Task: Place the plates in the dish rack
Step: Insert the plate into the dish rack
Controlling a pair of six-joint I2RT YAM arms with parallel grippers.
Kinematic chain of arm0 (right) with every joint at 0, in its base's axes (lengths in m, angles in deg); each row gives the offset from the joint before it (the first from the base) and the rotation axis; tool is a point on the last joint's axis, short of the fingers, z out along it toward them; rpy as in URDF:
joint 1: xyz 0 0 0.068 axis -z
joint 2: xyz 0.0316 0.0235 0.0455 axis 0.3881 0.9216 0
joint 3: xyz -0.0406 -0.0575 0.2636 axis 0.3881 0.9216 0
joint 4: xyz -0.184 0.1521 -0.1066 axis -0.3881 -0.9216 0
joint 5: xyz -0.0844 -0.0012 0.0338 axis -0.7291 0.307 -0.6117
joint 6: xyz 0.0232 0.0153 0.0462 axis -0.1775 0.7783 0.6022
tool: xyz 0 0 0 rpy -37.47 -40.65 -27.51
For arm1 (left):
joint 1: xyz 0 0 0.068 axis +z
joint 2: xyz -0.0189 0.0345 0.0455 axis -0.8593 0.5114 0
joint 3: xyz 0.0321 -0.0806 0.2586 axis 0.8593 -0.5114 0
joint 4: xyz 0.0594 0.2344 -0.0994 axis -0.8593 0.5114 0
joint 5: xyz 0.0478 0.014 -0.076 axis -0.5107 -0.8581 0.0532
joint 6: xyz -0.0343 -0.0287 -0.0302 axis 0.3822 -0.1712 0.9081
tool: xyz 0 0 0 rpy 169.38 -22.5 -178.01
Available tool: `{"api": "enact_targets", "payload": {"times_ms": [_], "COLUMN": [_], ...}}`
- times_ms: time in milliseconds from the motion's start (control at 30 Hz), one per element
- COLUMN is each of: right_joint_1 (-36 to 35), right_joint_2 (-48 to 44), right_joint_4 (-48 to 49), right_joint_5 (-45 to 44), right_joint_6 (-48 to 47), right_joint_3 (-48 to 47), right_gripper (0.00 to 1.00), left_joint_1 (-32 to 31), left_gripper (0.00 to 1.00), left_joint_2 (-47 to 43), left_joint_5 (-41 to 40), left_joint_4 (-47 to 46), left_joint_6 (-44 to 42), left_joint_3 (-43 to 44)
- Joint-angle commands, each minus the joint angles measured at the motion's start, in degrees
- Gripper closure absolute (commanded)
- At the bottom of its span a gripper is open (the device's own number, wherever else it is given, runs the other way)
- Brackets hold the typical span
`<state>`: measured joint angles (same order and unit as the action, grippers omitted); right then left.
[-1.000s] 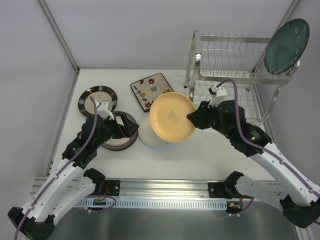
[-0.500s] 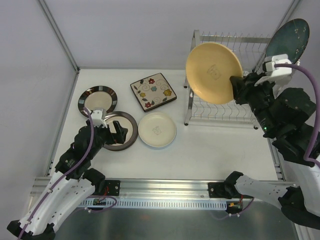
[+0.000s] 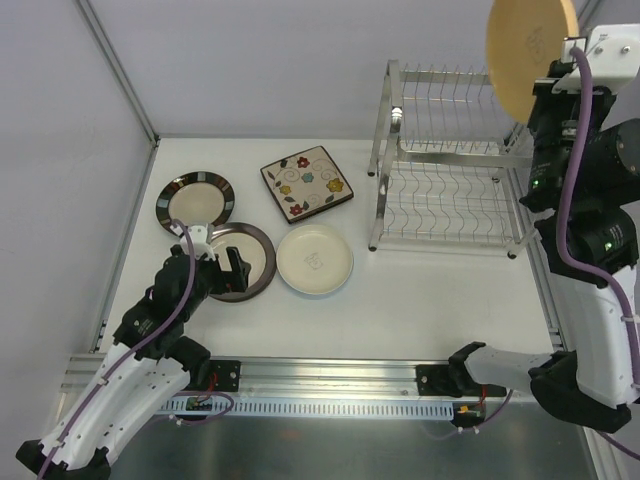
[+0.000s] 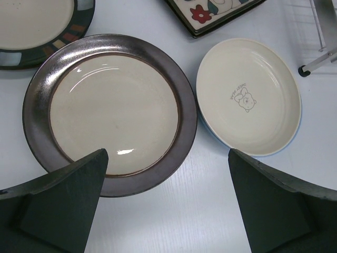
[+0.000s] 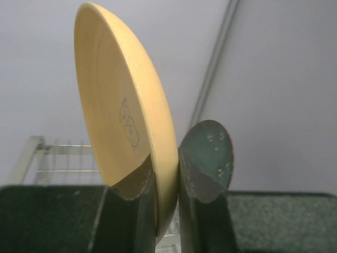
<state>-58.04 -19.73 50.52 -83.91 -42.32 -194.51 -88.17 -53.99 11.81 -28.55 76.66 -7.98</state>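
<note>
The right gripper (image 5: 166, 176), clamped on the tan plate's (image 3: 530, 50) rim, has swung it off the table and now holds it on edge, high up. The rack (image 3: 450, 155) lies below the fingers and a teal plate (image 5: 210, 153) just behind them, so slotting looks next. The left gripper (image 4: 167, 158) has drawn back, jaws wide apart, with the brown-rimmed plate (image 4: 113, 108) just ahead.

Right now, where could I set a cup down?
Bare table runs in front of the dish rack, right of the cream plate. Crowded to its left: the brown-rimmed plate, striped plate and floral plate sit close.
</note>
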Motion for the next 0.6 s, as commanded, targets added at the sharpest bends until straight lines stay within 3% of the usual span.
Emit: {"api": "enact_targets", "payload": {"times_ms": [0, 367, 567], "right_joint_1": [7.3, 33.2, 39.4], "right_joint_2": [1.4, 5.9, 8.3], "right_joint_4": [2.9, -2.8, -4.5], "right_joint_5": [1.9, 18.2, 25.3], "right_joint_6": [-2.8, 12.5, 18.5], "right_joint_3": [-4.6, -3.2, -1.6], "right_gripper": [0.99, 0.99, 0.99], "left_joint_1": [-0.5, -0.5, -0.4], "left_gripper": [0.01, 0.01, 0.01], "left_joint_2": [1.3, 1.4, 2.1], "left_joint_5": [-1.3, -2.3, -2.9], "left_joint_4": [-0.1, -0.2, -0.5], "left_joint_6": [0.1, 0.2, 0.1], "left_joint_3": [-0.2, -0.3, -0.3]}}
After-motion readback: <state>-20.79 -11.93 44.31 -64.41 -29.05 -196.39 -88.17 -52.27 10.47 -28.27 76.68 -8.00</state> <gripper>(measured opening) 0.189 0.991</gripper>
